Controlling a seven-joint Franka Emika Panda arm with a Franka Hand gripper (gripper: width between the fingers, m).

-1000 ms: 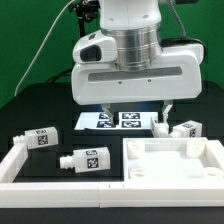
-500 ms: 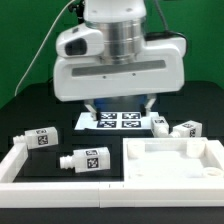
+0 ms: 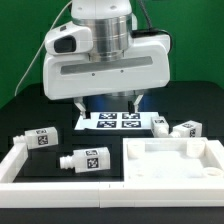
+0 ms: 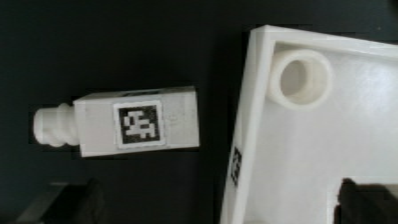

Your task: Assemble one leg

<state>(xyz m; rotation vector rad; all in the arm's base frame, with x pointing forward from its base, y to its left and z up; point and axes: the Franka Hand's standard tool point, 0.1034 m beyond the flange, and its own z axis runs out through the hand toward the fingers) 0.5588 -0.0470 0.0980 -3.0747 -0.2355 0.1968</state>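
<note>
Four white legs with black-and-white tags lie on the black table. One leg [image 3: 86, 158] lies just left of the white tabletop [image 3: 172, 172], its round end pointing left; it also shows in the wrist view [image 4: 125, 122]. Another leg [image 3: 40, 138] lies farther to the exterior view's left. Two more legs [image 3: 160, 124] [image 3: 188, 128] lie at the back right. The tabletop's edge and a corner socket [image 4: 302, 80] show in the wrist view. My gripper [image 3: 108, 105] [image 4: 214, 205] hangs open and empty above the table, over the nearest leg and the tabletop's left edge.
The marker board [image 3: 118, 120] lies behind, beyond the gripper. A white L-shaped wall [image 3: 20, 166] runs along the front and left of the table. A cable hangs behind the arm at the back left.
The arm has moved toward the exterior view's left and slightly up. The fingers stay open and nothing on the table has moved.
</note>
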